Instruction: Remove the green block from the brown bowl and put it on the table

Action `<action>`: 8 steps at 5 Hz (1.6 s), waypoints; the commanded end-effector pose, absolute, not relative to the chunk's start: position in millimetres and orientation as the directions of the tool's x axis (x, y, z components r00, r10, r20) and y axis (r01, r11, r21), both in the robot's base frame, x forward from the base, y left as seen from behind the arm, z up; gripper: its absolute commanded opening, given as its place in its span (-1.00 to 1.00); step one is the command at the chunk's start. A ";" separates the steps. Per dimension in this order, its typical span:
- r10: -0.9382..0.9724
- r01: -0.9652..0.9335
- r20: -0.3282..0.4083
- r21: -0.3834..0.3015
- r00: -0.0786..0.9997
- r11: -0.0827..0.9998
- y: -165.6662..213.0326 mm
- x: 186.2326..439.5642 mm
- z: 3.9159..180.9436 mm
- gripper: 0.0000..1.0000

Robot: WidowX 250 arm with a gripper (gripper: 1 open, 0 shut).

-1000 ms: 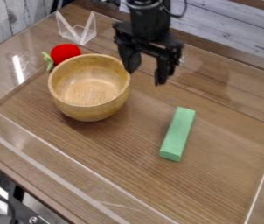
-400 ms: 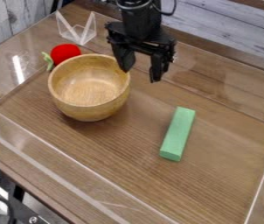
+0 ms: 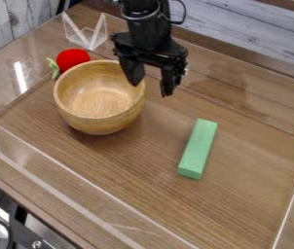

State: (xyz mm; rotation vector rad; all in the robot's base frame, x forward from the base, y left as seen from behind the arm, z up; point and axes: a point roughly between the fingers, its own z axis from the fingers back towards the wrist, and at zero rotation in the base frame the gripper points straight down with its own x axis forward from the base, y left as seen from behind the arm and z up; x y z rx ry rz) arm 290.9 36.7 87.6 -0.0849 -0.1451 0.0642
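The gripper (image 3: 151,78) hangs wide open, holding nothing. The brown bowl (image 3: 100,95) (empty) sits just left of it. The green block (image 3: 200,148) lies on the table (image 3: 111,185), well apart.

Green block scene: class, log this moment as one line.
gripper: open, empty, beside bowl | bowl: empty | green block: flat on table | task: looks done

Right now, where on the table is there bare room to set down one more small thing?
Bare table: the wide front strip below the brown bowl and left of the green block. Also the right rear, past the gripper. Crowded: the left rear, around bowl, red object and gripper.
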 end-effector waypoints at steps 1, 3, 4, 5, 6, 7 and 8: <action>0.096 -0.079 0.216 -0.088 0.972 0.993 39.1 291.4 108.9 1.00; 0.013 0.009 0.238 -0.092 0.971 0.996 38.7 300.0 94.2 1.00; 0.121 -0.100 0.245 -0.097 0.962 0.990 34.2 304.0 104.8 1.00; 0.212 -0.193 0.256 -0.098 0.943 0.976 29.0 309.0 115.1 1.00; 0.241 -0.224 0.253 -0.095 0.937 0.970 40.4 316.0 111.6 1.00; 0.237 -0.223 0.239 -0.084 0.942 0.971 50.6 310.0 109.2 1.00; 0.233 -0.221 0.225 -0.077 0.946 0.972 60.0 304.5 106.8 1.00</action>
